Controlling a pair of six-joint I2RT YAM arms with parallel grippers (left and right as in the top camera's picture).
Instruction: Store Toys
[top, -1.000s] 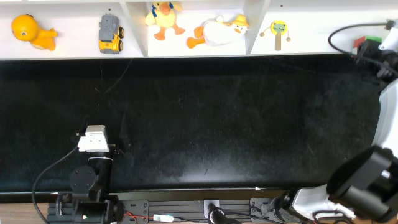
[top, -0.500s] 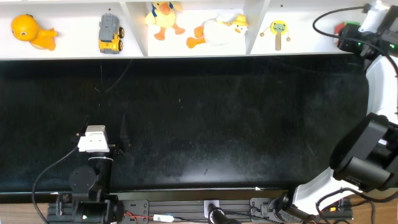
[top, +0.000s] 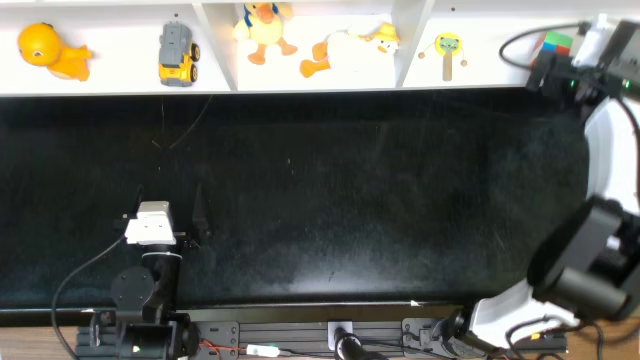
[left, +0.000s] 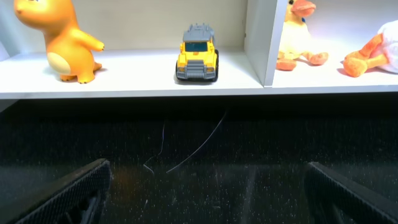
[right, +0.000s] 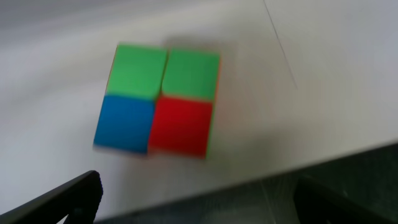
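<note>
Right hand (right: 196, 186) is wide open and holds nothing. Its two fingers (right: 62, 199) stand far apart. Just ahead of the fingertips, outside the gap and touching neither finger, a cube (right: 158, 99) sits flat on a white shelf (right: 323, 74). The cube's upper face has two green squares, one blue and one red. It is square, so it has no long axis, and its sides are turned slightly off the line between the fingers.

From above, this hand is at about 2 o'clock from the middle of the bench (left: 199, 155). The cube lies at roughly 9 o'clock from the wrist, on the shelf along the bench's 12 o'clock edge. The cube looks already stored. The coming move is therefore probably a pull back along the hand's own line, away from the cube, without nudging it.

Left hand (left: 208, 199) is also wide open and empty, low over the bench at about 8 o'clock. It is well apart from the cube, so the right arm is far nearer. A yellow truck (left: 198, 53) stands on the shelf at 12 o'clock from the left hand, with an orange figure (left: 62, 40) at 11 o'clock.

From above, the right hand's own body covers part of the cube. Both hands' fingers are cut off at the edges of their wrist views. No divider stands between the cube and the rattle (top: 447, 50) at its 9 o'clock.
</note>
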